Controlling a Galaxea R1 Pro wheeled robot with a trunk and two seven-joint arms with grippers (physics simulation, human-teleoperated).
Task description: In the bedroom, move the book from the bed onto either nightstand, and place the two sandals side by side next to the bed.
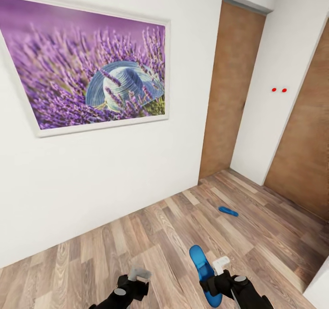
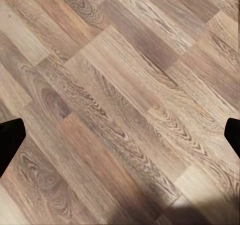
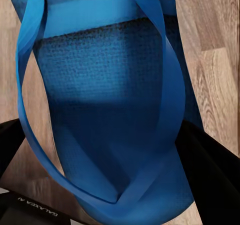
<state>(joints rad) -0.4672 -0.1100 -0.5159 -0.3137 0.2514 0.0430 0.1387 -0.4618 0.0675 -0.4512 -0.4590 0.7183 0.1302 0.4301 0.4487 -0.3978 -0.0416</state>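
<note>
One bright blue sandal [image 1: 204, 269] is held above the wooden floor at the bottom of the head view, with my right gripper [image 1: 218, 285] shut on its near end. The right wrist view looks straight onto this sandal [image 3: 107, 100], its straps and textured sole between the dark fingers [image 3: 210, 170]. The other blue sandal [image 1: 228, 211] lies flat on the floor further ahead, near the doorways. My left gripper [image 1: 137, 285] hangs over bare floor at the bottom left; its dark fingertips [image 2: 10, 140] stand wide apart, open and empty. The book, bed and nightstand are out of view.
A white wall [image 1: 91, 185] with a large lavender picture [image 1: 87, 66] runs along the left. Two brown doors [image 1: 230, 89] [image 1: 304, 149] stand ahead and right, with a white wall section [image 1: 274, 94] between them. Wood plank floor [image 1: 151, 236] spreads between the walls.
</note>
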